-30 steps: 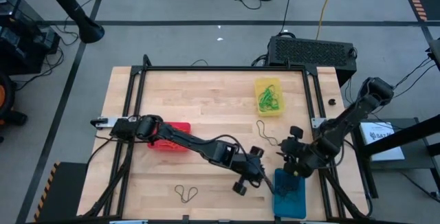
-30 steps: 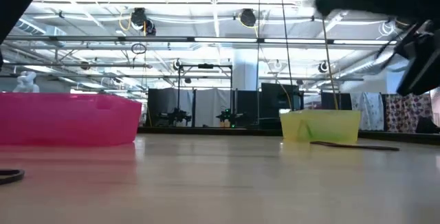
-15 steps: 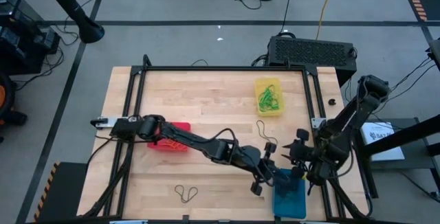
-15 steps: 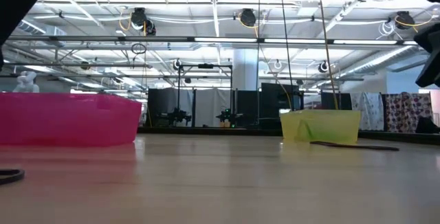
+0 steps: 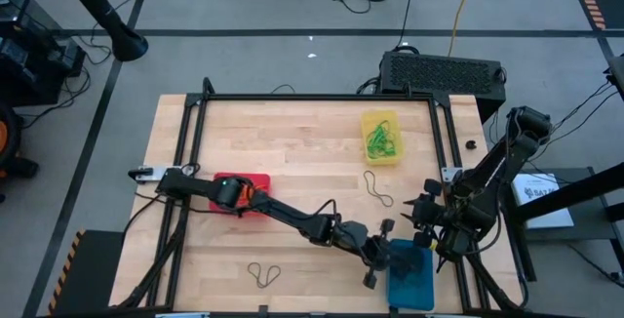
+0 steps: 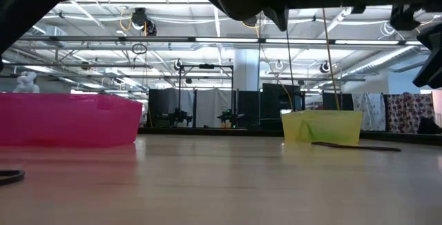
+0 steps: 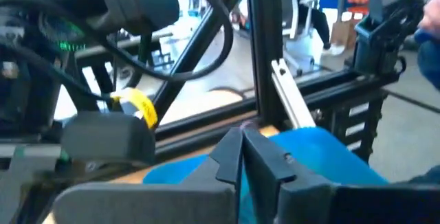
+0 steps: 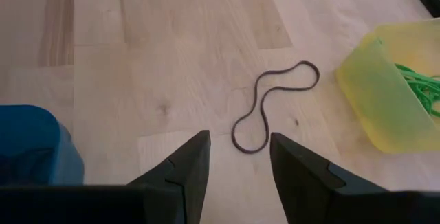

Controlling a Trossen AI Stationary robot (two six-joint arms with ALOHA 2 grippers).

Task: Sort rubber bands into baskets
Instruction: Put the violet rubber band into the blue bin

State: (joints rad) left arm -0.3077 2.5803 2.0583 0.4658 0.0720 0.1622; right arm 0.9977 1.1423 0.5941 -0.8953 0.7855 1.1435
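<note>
Left claw [image 5: 378, 252]: fingers pressed together over the blue basket's [image 5: 414, 289] 9 o'clock rim; whether a band is pinched there cannot be told.

Right claw [image 8: 237, 157]: parted, empty, at the blue basket's 1 o'clock.

Dark rubber band [image 8: 273, 105]: flat on the counter [image 5: 292, 152], at the yellow basket's [image 5: 381, 137] 6 o'clock.

Further dark band [image 5: 263, 275]: counter's 7 o'clock.

Red basket [image 5: 255, 183]: 9 o'clock.

Risks: the claws sit close, so they may collide; a thin band released at the rim may fall outside.
</note>
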